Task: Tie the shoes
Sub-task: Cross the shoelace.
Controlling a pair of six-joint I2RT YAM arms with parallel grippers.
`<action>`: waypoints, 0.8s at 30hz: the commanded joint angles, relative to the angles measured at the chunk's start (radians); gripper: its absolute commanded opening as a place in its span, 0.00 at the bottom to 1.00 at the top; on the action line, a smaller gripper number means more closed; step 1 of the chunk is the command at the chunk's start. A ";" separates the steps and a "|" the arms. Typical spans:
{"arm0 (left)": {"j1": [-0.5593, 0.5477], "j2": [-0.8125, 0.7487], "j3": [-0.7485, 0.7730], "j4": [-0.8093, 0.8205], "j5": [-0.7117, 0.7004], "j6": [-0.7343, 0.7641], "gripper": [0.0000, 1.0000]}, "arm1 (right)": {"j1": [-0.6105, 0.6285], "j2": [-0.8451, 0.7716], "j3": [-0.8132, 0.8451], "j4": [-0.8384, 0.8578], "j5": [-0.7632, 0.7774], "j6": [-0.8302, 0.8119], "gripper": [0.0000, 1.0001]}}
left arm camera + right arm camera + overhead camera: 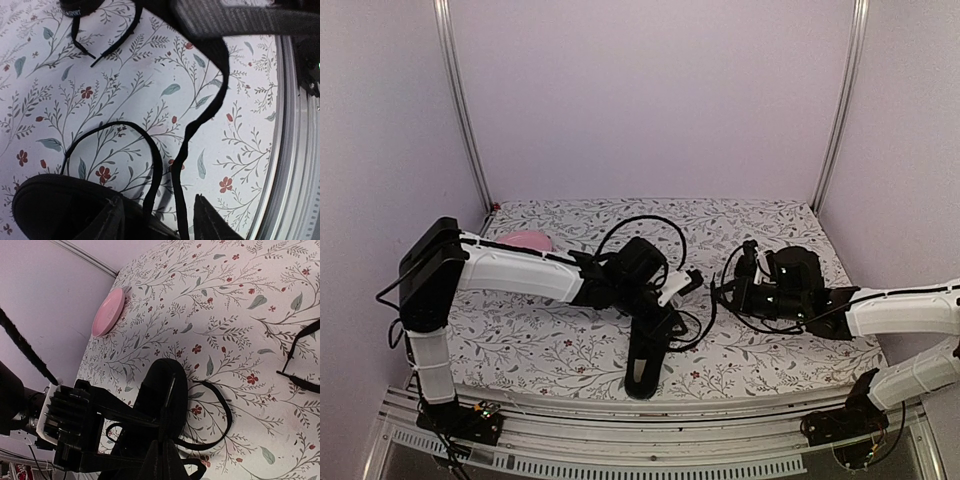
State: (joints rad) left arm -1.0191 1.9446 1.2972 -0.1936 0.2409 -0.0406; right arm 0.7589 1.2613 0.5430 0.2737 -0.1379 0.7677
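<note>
**Black lace, limp and thin, strung between two hands**

Black, low and slim, the shoe (645, 360) lies on the floral surface (520, 350) near its front edge, between the two arms. It looks soft and light enough to skid if a strand is tugged sideways, so I judge that pulls should be short and run along the shoe. The lace (192, 130) is thin and limp and keeps no shape of its own. One strand curls in a slack loop beside the shoe, and another rises off the cloth. The best hold is probably a little way out from the shoe, pinched across the strand. Nearer the tip it would likely slip free.

The left hand (157, 205) hangs just over the shoe with its fingers partly apart, and both strands run through the gap unclamped. The right hand (725, 290) is pressed fully together. The rising strand seems nipped in it, though the contact itself is hidden.

The left arm stretches low from its base to mid-surface, wrist tipped down. The right forearm comes in low from the right, its hand pointing at the left one, near but apart. A pink plate (525, 240) sits well back on the left.
</note>
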 commanded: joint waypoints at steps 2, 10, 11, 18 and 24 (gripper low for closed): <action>-0.050 0.089 0.072 -0.102 -0.094 0.088 0.43 | 0.001 -0.083 -0.067 -0.062 0.002 0.033 0.02; -0.067 0.165 0.147 -0.156 -0.210 0.109 0.38 | 0.001 -0.114 -0.087 -0.064 0.003 0.045 0.02; -0.069 0.169 0.149 -0.158 -0.206 0.113 0.38 | 0.002 -0.115 -0.086 -0.065 0.004 0.046 0.02; -0.095 0.214 0.182 -0.212 -0.264 0.150 0.38 | 0.001 -0.108 -0.081 -0.060 0.008 0.044 0.02; -0.104 0.223 0.189 -0.230 -0.256 0.176 0.38 | 0.001 -0.105 -0.080 -0.054 0.009 0.045 0.02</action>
State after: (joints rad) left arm -1.1034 2.1345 1.4742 -0.3492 -0.0021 0.1001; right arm 0.7589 1.1645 0.4694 0.2070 -0.1360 0.8078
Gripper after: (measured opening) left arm 0.381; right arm 0.021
